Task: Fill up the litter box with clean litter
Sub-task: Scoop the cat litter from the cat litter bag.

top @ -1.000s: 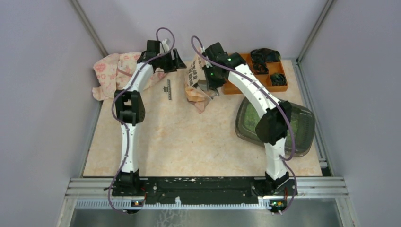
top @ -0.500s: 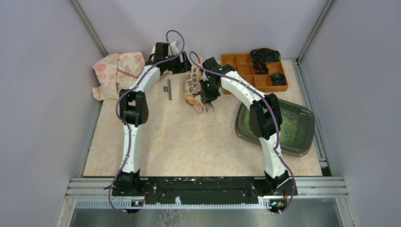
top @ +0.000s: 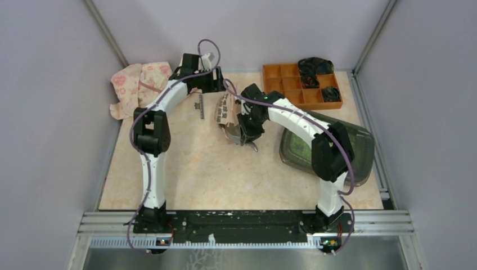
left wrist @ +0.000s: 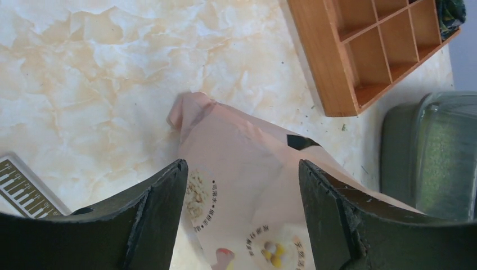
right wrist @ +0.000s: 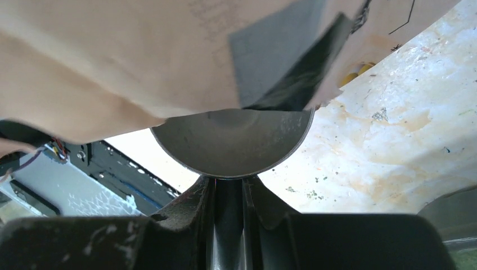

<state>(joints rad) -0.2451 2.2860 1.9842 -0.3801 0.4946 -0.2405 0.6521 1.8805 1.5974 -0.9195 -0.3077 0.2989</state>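
Left gripper (left wrist: 242, 167) jaws spread above pink bag (left wrist: 239, 146). Right gripper (right wrist: 228, 194) clamps grey scoop (right wrist: 230, 140) at bag's edge. Litter box (top: 367, 147) rim near, rightward.

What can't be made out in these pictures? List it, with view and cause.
1. Grey plastic scoop in the right gripper: right wrist view, pink printed bag covers its mouth, so its load is unseen.
2. Dark grey-green plastic litter box: top view, right arm crosses it; left wrist view, frame edge cuts it.
3. Bag's inside: no view shows it.
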